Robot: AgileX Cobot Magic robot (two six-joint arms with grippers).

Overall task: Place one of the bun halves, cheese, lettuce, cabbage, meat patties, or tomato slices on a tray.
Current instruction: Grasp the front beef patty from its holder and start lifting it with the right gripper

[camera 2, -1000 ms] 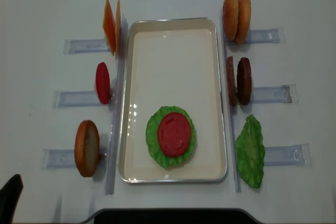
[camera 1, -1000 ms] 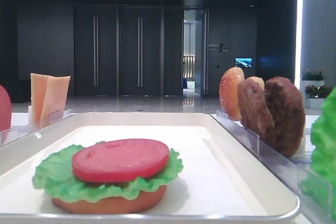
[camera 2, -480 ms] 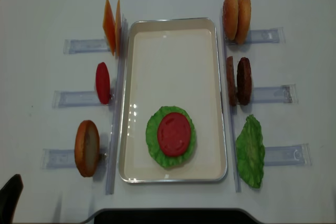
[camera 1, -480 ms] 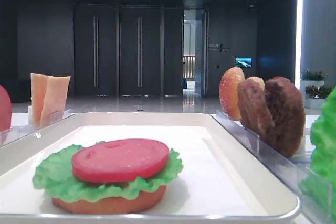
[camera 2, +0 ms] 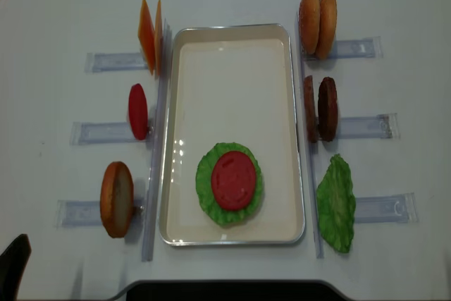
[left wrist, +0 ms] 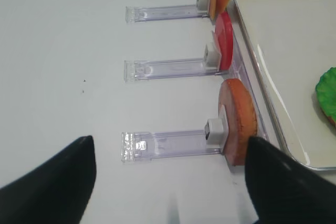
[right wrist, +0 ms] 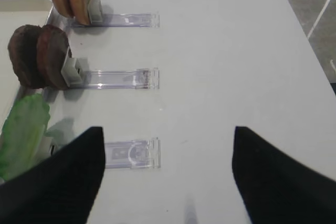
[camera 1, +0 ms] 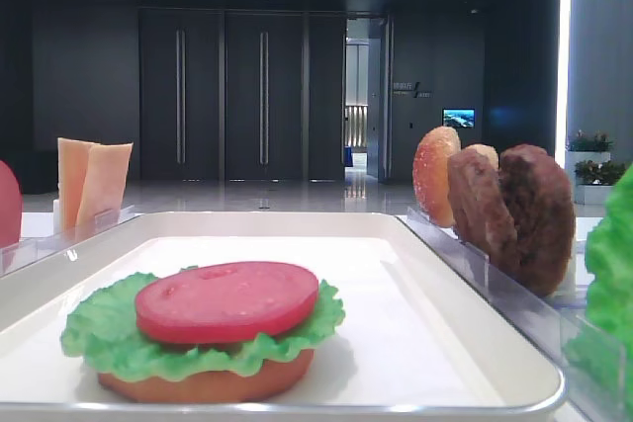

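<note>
A white tray (camera 2: 232, 40) is seen lying along the middle of the counter (camera 2: 63, 12), with a stack set near its front edge: a bun half (camera 1: 213, 382) at the bottom, a lettuce leaf (camera 2: 204, 181) over it and a tomato slice (camera 2: 233, 179) on top. Clear slotted racks (camera 2: 106, 61) are lined up along both long sides of the tray. On the left side, cheese slices (camera 2: 149, 33), a second tomato slice (camera 2: 138, 111) and a bun half (camera 2: 116, 199) are held upright; on the right side stand two bun halves (camera 2: 317, 20), the meat patties (camera 2: 320, 108) and a second lettuce leaf (camera 2: 336, 204). The right hand (right wrist: 165, 182) is held above bare counter near the right edge, its fingers (right wrist: 58, 182) spread wide and nothing between them. The left hand (left wrist: 170, 182) is poised likewise near the front left corner, fingers (left wrist: 47, 182) apart and clasping nothing.
</note>
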